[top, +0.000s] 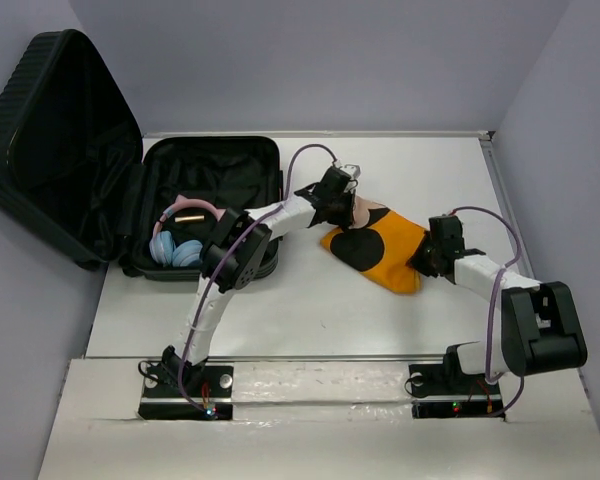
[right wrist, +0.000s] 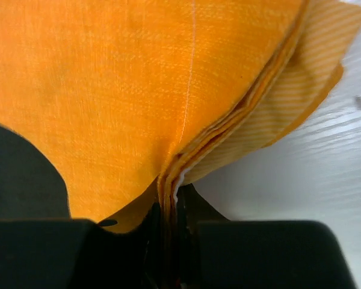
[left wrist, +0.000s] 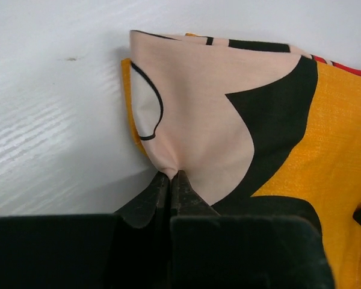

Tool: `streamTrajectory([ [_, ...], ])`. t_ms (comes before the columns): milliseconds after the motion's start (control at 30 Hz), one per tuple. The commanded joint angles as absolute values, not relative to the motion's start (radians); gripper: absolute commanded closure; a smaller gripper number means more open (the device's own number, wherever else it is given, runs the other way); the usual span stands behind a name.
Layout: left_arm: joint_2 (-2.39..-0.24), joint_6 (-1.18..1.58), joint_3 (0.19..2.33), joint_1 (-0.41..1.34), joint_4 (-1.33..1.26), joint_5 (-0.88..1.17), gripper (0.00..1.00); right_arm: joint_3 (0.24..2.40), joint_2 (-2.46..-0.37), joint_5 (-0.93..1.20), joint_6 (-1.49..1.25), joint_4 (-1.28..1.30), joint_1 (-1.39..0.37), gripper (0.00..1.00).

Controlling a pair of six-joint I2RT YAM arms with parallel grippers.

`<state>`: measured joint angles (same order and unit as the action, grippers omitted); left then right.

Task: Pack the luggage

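Left end effector [left wrist: 174,180]: tips pinched tight on the peach-coloured corner of the folded cloth [top: 380,245], fabric puckering where they bite. Right end effector [right wrist: 168,205]: nearly closed, clamping the stacked orange layers at the opposite end, so it is holding cloth too. The cloth is orange with black blobs and lies on the white counter [top: 310,310]. Its long axis runs diagonally from far-left to near-right, strung between the two grips. The luggage [top: 50,130] sits at the far left of the counter, lid propped open against the wall and the base compartment open upward. Pink-and-blue headphones [top: 177,245] already lie in the near part of the base. Key relation: the open base lies to the left of the cloth, just beyond the left end effector, so the left arm is nearer and the right arm is well apart from it. Judgement: both grasps are set, next is to lift and carry leftward over the rim. The right arm has a long reach, and the cloth may sag or unfold between the grips.
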<state>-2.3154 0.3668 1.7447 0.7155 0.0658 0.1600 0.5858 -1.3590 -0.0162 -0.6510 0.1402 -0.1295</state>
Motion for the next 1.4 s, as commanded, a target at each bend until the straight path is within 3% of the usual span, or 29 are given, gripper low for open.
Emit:
streamTrajectory([
  [0, -2.211, 0.396, 1.641, 0.732, 0.082, 0.25, 0.94, 0.577, -1.339, 0.135, -0.67, 0.012, -0.13, 0.91],
  [233, -1.982, 0.405, 1.696, 0.723, 0.09, 0.268, 0.94, 0.704, -1.192, 0.221, -0.638, 0.026, -0.162, 0.93],
  [367, -1.867, 0.405, 1.73, 0.652, 0.126, 0.275, 0.94, 0.909, -1.221, 0.213, -0.632, 0.069, -0.248, 0.93],
  [600, -1.68, 0.411, 1.66, 0.387, 0.189, 0.308, 0.94, 1.352, -1.537, 0.213, -0.638, 0.1, -0.443, 0.93],
  [833, -1.56, 0.439, 1.497, 0.013, 0.219, 0.256, 0.94, 1.826, -2.027, 0.323, -0.686, 0.14, -0.584, 0.93],
  [867, -1.537, 0.446, 1.446, -0.079, 0.216, 0.229, 0.72, 1.944, -2.146, 0.362, -0.687, 0.156, -0.601, 0.82],
  [933, -1.497, 0.44, 1.407, -0.139, 0.227, 0.204, 0.26, 2.076, -2.265, 0.394, -0.652, 0.21, -0.641, 0.44],
  [967, -1.48, 0.431, 1.393, -0.162, 0.241, 0.169, 0.02, 2.233, -2.372, 0.393, -0.634, 0.316, -0.641, 0.12],
  [1000, -1.454, 0.42, 1.387, -0.164, 0.256, 0.151, 0.01, 2.299, -2.413, 0.394, -0.597, 0.349, -0.653, 0.02],
  [1033, -1.377, 0.41, 1.376, -0.163, 0.258, 0.137, 0.01, 2.35, -2.443, 0.415, -0.591, 0.369, -0.653, 0.0],
  [1100, -1.272, 0.407, 1.347, -0.16, 0.262, 0.101, 0.01, 2.434, -2.485, 0.429, -0.584, 0.4, -0.653, 0.0],
  [1367, -0.72, 0.433, 1.218, -0.15, 0.455, -0.116, 0.03, 2.433, -2.373, 0.42, -0.463, 0.41, -0.684, 0.0],
])
